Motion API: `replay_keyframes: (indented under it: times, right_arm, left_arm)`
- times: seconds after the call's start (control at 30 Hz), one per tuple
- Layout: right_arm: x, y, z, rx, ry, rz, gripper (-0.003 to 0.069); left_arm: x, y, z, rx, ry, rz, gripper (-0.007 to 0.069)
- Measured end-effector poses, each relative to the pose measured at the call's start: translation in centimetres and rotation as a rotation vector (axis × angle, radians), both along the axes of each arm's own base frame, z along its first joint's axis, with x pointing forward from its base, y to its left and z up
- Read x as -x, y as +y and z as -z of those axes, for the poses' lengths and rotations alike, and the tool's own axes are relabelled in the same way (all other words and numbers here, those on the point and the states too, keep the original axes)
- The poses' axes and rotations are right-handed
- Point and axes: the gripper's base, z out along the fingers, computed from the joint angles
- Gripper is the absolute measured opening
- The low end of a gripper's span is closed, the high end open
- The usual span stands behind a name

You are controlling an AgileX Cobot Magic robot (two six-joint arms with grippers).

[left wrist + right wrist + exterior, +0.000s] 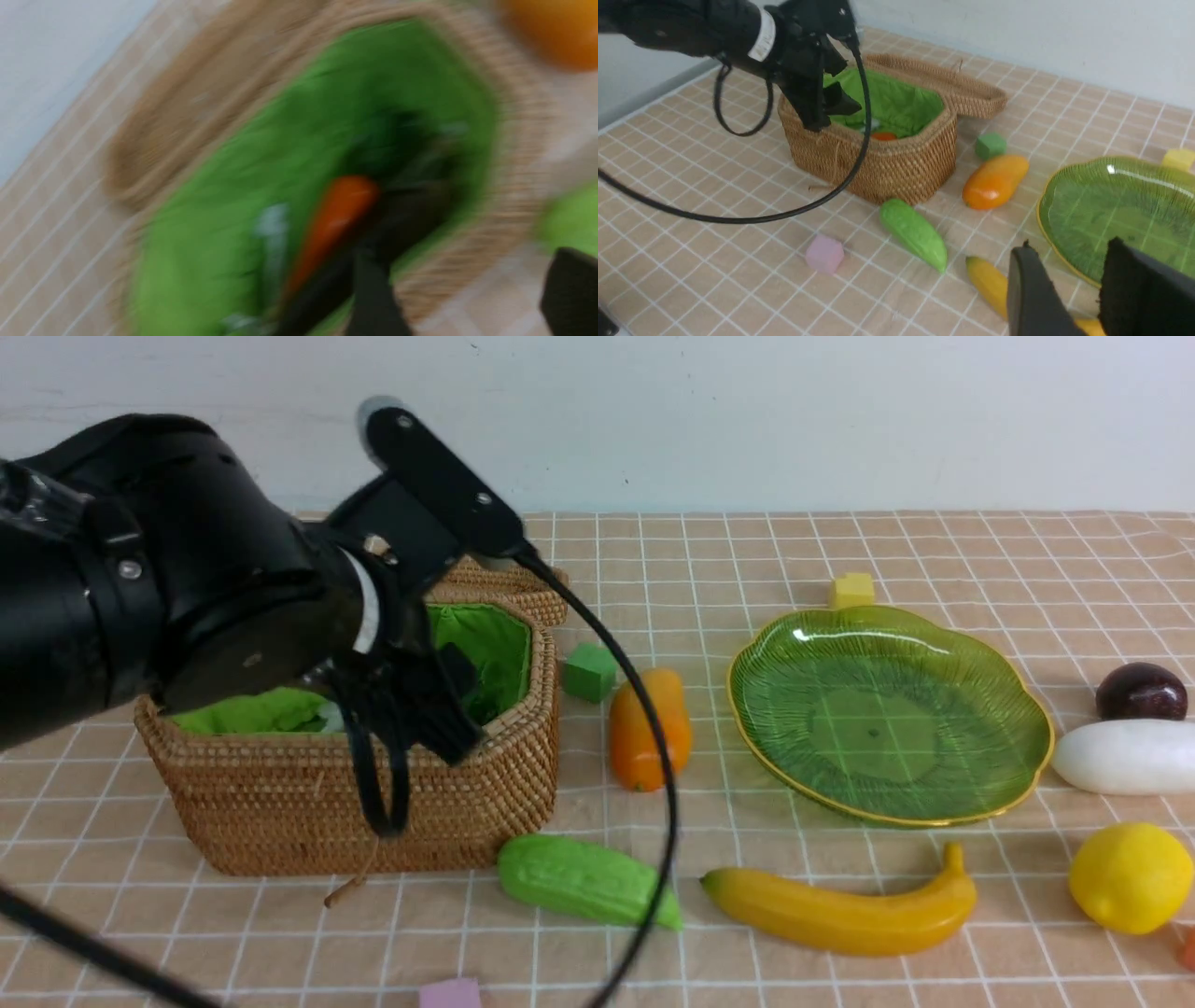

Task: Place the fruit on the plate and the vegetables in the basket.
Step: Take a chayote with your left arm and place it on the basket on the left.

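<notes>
- Left gripper (pixel 446 702): over the open basket (pixel 355 803), near its right-hand rim; fingers spread apart with nothing between them
- Right gripper (pixel 1069 261): shown only in its own wrist view, above the cloth near the banana (pixel 840 910) and the near edge of the plate (pixel 887 728); fingers parted and gripping no object
- Basket: on the left of the checked tablecloth (pixel 747 569), green lining exposed; lid (pixel 509 583) lies behind it, against the far rim
- Carrot (pixel 883 136): inside the basket, on the lining; the left wrist view is too blurred to name anything else there
- Gourd (pixel 583 882): on the cloth, just in front of the basket's right front corner
- Mango (pixel 649 728): on the cloth between basket and plate
- Banana: on the cloth in front of the plate, apart from its rim
- Lemon (pixel 1130 877), dark round fruit (pixel 1141 691) and radish (pixel 1125 756): on the cloth to the right of the plate, with the radish just in front of the dark fruit
- Foam cubes: green (pixel 588 672) beside the basket, yellow (pixel 851 590) behind the plate, pink (pixel 450 992) at the near edge
</notes>
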Motion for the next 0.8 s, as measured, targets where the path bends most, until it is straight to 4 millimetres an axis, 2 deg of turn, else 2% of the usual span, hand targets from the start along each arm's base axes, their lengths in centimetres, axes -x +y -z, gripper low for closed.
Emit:
replay_keyframes:
  times: [0.03,0.07,0.1,0.2,0.23,0.27,0.33,0.37,0.43,0.53,0.63,0.73,0.8]
  right_arm:
    - [0.1,0.0,0.2,0.010,0.022,-0.001,0.0238]
    - [0.1,0.0,0.3,0.018,0.030,-0.003,0.0237]
    - [0.3,-0.1,0.6,0.035,0.058,-0.010,0.0237]
    - [0.5,-0.1,1.0,0.062,0.098,-0.023,0.0237]
    - [0.5,-0.1,1.0,0.065,0.102,-0.024,0.0237]
    - [0.6,-0.1,1.2,0.078,0.121,-0.030,0.0237]
    - [0.7,-0.1,1.3,0.086,0.135,-0.035,0.0237]
    - [0.7,-0.1,1.3,0.087,0.136,-0.035,0.0237]
    - [0.8,-0.2,1.5,0.103,0.157,-0.041,0.0237]
    - [0.9,-0.2,1.6,0.110,0.169,-0.045,0.0237]
    - [0.9,-0.2,1.7,0.112,0.173,-0.045,0.0236]
    - [1.0,-0.2,1.7,0.116,0.180,-0.048,0.0236]
    - [1.0,-0.2,1.7,0.117,0.181,-0.048,0.0236]
  left_arm:
    - [1.1,-1.2,-0.2,0.013,0.029,0.068,0.0318]
    - [1.3,-1.5,-0.2,0.016,0.044,0.088,0.0304]
    - [2.5,-3.3,-0.2,0.024,0.105,0.174,0.0185]
    - [2.8,-5.7,0.1,0.020,0.254,0.255,0.0040]
    - [2.7,-6.0,0.2,0.014,0.275,0.265,0.0025]
    - [1.7,-7.7,1.3,-0.052,0.365,0.310,-0.0013]
    - [0.6,-9.1,2.3,-0.133,0.416,0.371,-0.0008]
    - [0.5,-9.2,2.7,-0.148,0.427,0.377,-0.0006]
    - [-0.9,-10.8,4.8,-0.266,0.488,0.460,0.0060]
    - [-2.3,-12.0,7.6,-0.354,0.513,0.502,0.0217]
    - [-3.5,-12.6,10.0,-0.426,0.495,0.513,0.0424]
    - [-4.5,-12.9,12.1,-0.500,0.458,0.522,0.0567]
    - [-5.2,-13.0,13.4,-0.551,0.430,0.529,0.0632]
